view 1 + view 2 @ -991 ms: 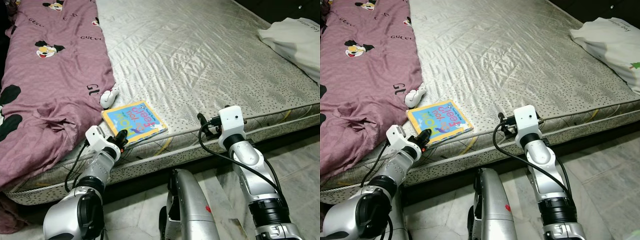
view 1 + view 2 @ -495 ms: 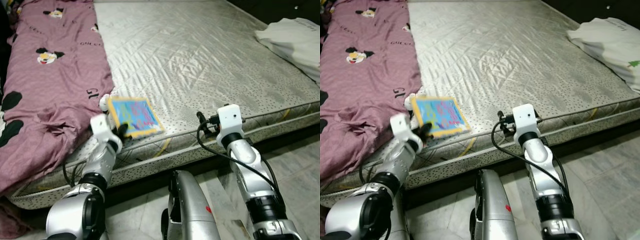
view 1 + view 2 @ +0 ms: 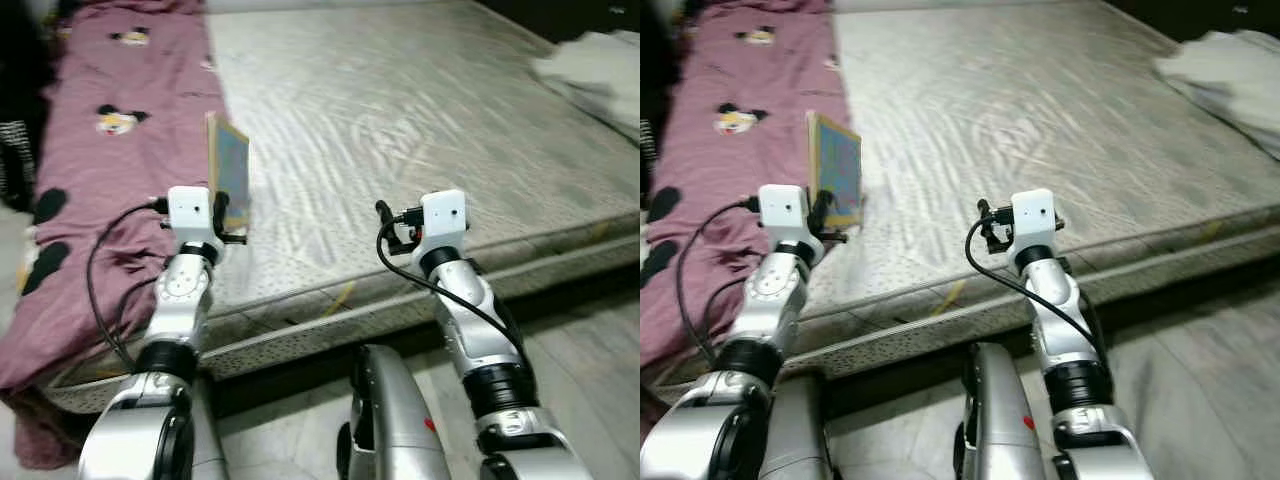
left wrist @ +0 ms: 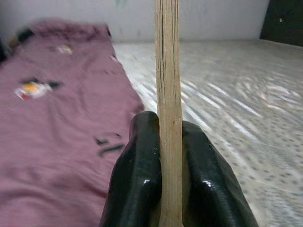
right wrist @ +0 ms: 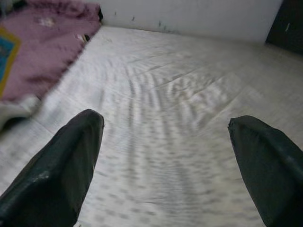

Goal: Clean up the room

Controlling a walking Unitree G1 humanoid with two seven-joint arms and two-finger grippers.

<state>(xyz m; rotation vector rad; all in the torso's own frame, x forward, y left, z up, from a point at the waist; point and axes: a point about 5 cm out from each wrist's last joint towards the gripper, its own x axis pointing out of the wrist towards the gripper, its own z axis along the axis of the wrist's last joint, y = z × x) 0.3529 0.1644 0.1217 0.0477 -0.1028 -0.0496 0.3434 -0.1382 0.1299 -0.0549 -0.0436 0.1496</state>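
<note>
Book (image 3: 229, 168) upright, edge pinched by left end effector (image 4: 163, 175) — above mattress (image 3: 420, 120).

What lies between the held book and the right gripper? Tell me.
Bare mattress alone, in the left eye view, between the book in the left gripper and the right gripper.

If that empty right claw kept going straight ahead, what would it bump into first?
Probably the wall beyond the quilted silver-grey mattress: the open right gripper points level above its bare top. Depth is hard to judge.

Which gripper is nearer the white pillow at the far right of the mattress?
Right. The right gripper hovers open over the mattress's near edge, apart from the white pillow. The left gripper sits farther left, clamping the thin colourful book upright.
</note>
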